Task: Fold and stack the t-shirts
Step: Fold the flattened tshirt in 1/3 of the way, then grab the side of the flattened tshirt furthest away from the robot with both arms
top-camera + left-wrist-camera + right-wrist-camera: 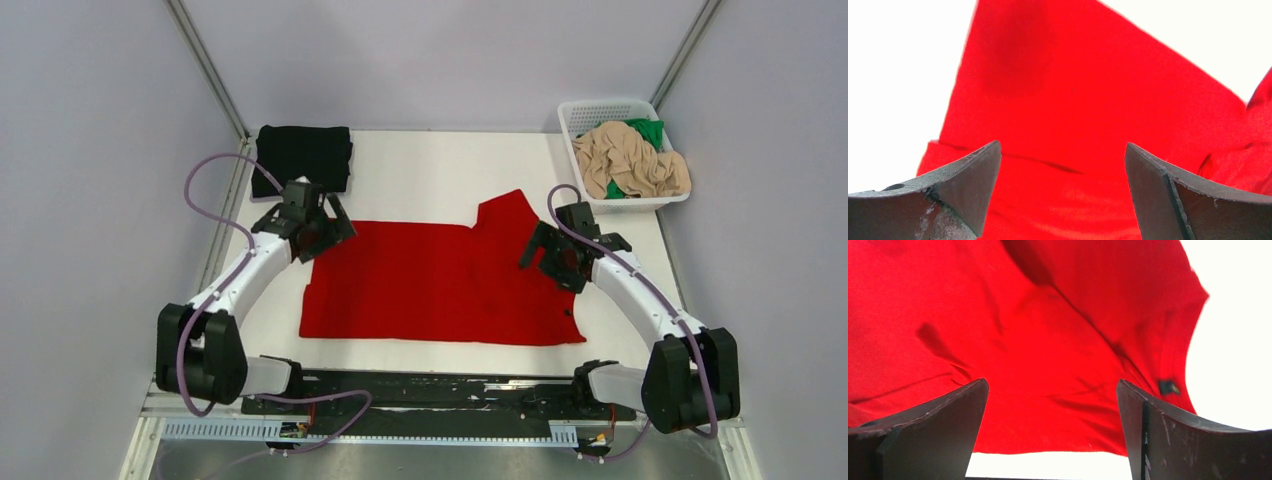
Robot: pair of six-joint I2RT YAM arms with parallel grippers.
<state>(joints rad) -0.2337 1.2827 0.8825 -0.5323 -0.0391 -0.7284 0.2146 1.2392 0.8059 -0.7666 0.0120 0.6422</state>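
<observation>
Well, red t-shirt (440, 285) spread at centre of bench (430, 170), left jaws wide over its far-left corner, right jaws wide over its right edge, black t-shirt (303, 155) folded far-left.

The red t-shirt (440, 285) lies flat on the table (430, 170); the black t-shirt (303, 155) sits folded far left; the beige t-shirt (630, 165) and green t-shirt (647, 130) lie crumpled in the basket (600, 108).

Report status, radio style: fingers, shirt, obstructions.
Left fingers open, right fingers open, both empty. Red t-shirt spread flat beneath. Black t-shirt folded, far left. No obstructions.
</observation>
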